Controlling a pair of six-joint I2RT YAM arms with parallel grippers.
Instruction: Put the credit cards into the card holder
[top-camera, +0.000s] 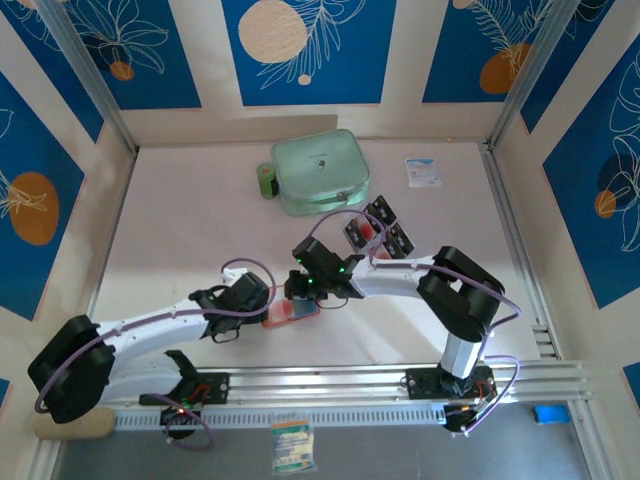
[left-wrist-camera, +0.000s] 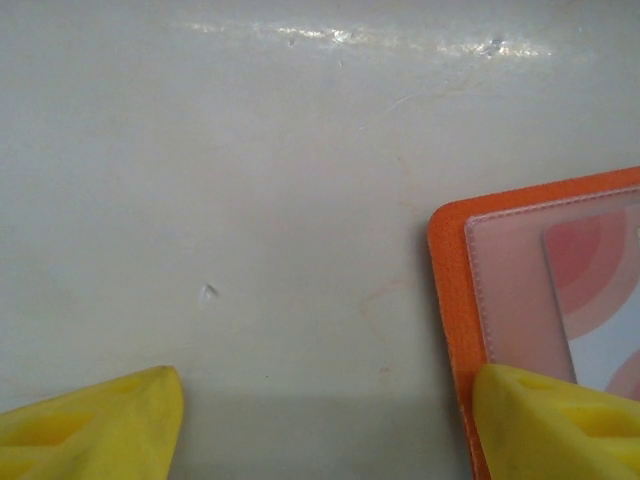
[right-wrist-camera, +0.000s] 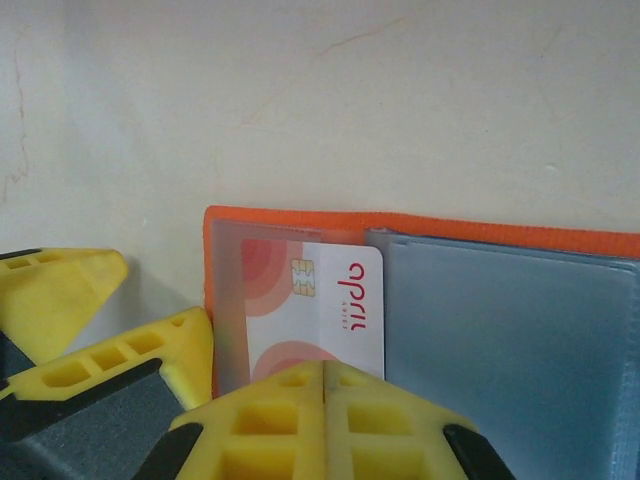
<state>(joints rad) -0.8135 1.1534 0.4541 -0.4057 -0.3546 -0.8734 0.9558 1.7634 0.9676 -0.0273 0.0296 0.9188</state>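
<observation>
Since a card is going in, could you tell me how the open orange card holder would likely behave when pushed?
The card holder lies open and flat on the smooth table, so it would probably slide rather than tip. Its clear pocket looks thin and soft, so it may buckle against the stiff-looking credit card.

I see the small orange-red fold-over card holder (right-wrist-camera: 300, 217) lying open and flat on the worktop (left-wrist-camera: 250, 200), just ahead of my right pincer (right-wrist-camera: 325, 395), its corner under my left pincer's (left-wrist-camera: 320, 425) right fingertip. A white card with red arcs (right-wrist-camera: 345, 305) sits partly tucked under its frosted left pocket. The black cards with red areas (top-camera: 380, 226) sit grouped farther out, to the right pincer's right.
</observation>
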